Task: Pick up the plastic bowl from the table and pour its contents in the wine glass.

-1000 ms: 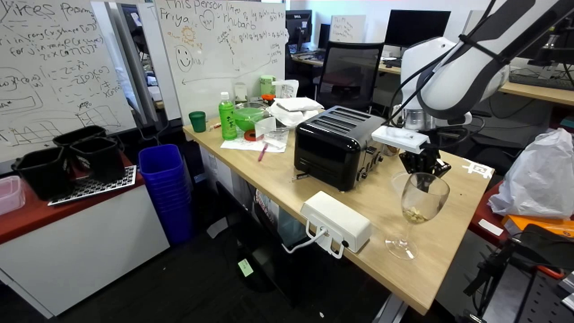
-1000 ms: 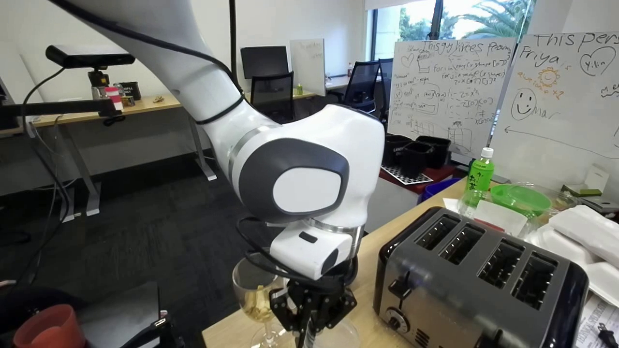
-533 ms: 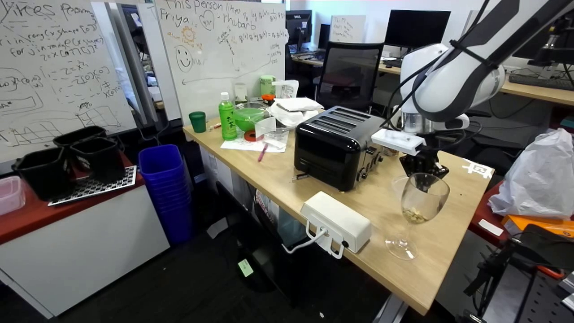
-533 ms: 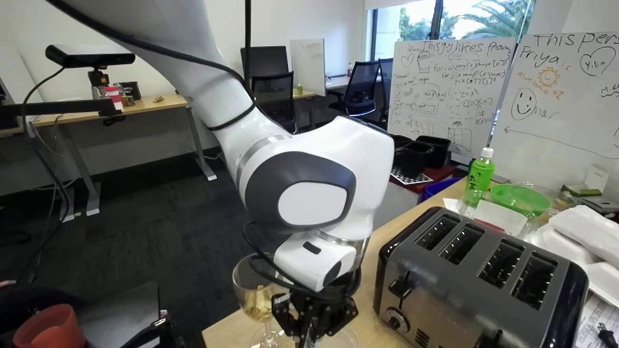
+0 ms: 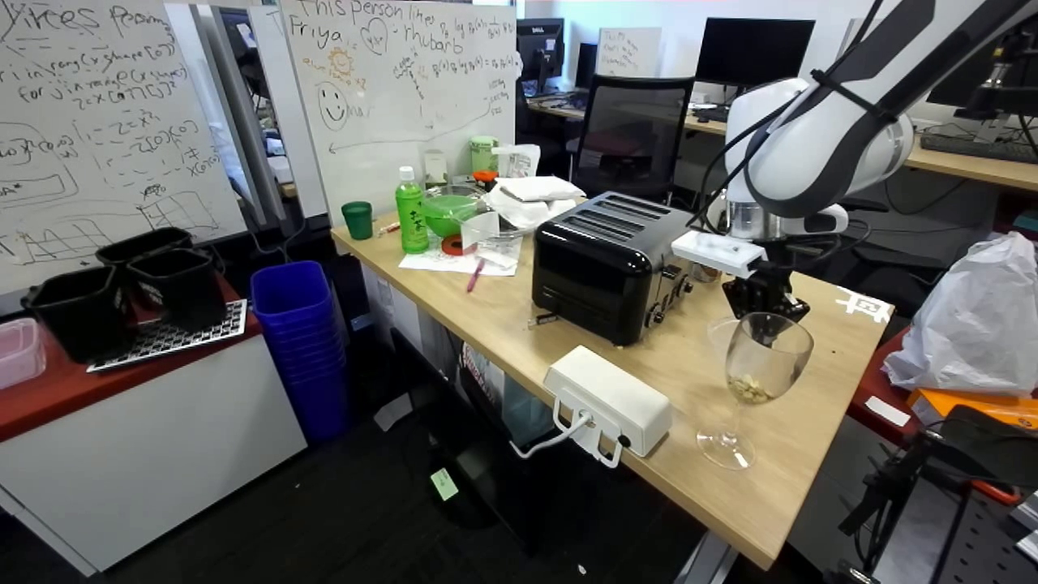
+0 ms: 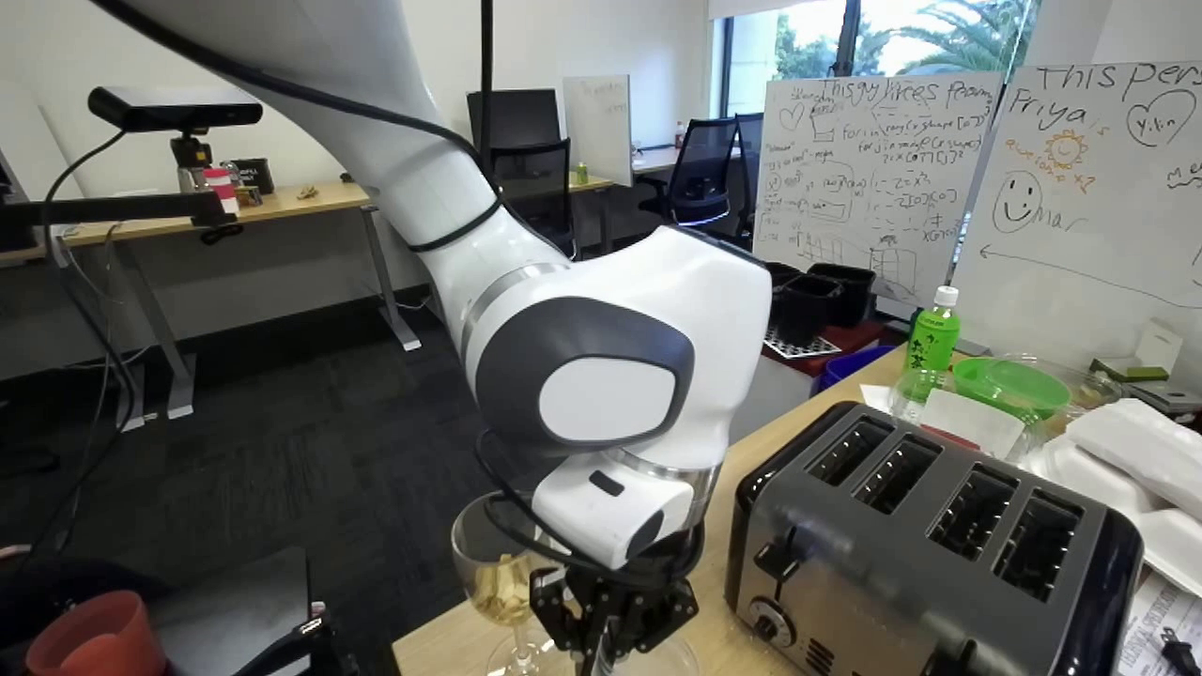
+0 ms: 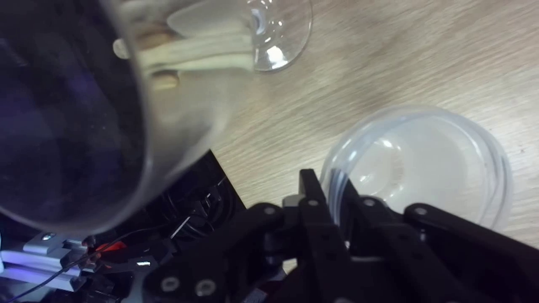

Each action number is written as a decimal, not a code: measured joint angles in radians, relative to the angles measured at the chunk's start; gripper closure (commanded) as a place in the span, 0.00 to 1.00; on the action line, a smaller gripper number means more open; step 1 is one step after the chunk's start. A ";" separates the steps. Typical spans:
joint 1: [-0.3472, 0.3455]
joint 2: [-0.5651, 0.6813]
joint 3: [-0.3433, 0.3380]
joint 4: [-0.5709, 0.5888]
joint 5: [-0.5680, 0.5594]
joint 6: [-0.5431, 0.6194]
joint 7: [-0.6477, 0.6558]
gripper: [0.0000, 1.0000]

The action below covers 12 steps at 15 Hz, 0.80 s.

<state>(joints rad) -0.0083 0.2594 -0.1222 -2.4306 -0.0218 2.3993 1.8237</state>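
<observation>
Black fingers are gripping a clear round plastic bowl by its rim, in the air above the pale wooden counter; the colourless stemmed wine glass is standing up-left in the wrist view.

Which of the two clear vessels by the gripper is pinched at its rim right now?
The clear round plastic bowl: the black gripper is shut on its rim. The clear stemmed wine glass stands ungripped, holding pale pieces.
</observation>
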 measured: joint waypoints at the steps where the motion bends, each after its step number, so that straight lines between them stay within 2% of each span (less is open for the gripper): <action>1: -0.002 0.002 -0.004 0.000 0.026 0.010 0.001 0.97; 7: -0.051 0.044 -0.015 0.001 0.228 0.114 -0.016 0.97; 12: -0.063 0.090 -0.015 0.005 0.343 0.159 -0.049 0.97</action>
<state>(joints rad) -0.0712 0.3495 -0.1371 -2.4256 0.3211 2.5579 1.7752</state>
